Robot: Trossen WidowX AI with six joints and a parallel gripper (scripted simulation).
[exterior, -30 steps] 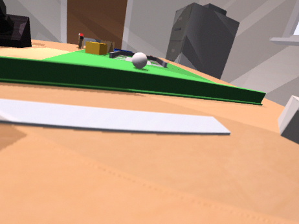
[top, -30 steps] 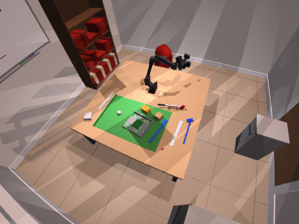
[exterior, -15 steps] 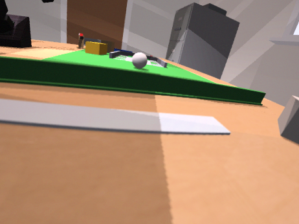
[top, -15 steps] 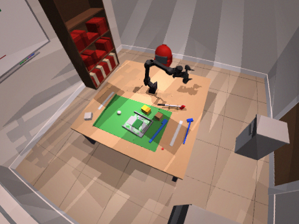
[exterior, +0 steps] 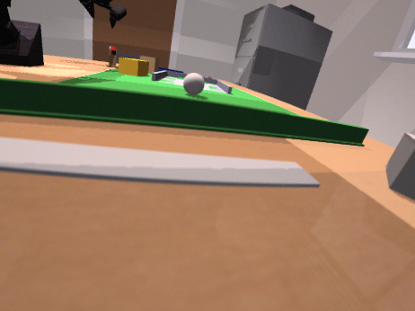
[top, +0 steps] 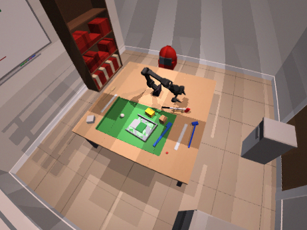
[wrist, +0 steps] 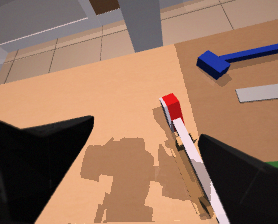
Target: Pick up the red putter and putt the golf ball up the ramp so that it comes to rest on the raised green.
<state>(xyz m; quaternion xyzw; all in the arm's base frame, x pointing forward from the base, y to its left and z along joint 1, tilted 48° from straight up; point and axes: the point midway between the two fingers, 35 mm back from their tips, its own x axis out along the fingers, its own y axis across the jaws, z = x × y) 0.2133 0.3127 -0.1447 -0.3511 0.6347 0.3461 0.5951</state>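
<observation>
Gripper (wrist: 145, 165) wide open, nothing between the fingers — hovering above the table (wrist: 90, 100). Red putter (wrist: 187, 145) lies flat just off-centre toward the right finger, at about 3 o'clock in the wrist view; long axis runs 11-to-5, red head far end. Ball (top: 122, 115) sits on the green mat (top: 113, 123) — well apart.

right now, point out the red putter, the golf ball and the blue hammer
red putter (wrist: 172, 106), wrist view, on its red head
golf ball (exterior: 194, 84), exterior view, middle of the ball
blue hammer (wrist: 214, 64), wrist view, on its head
</observation>
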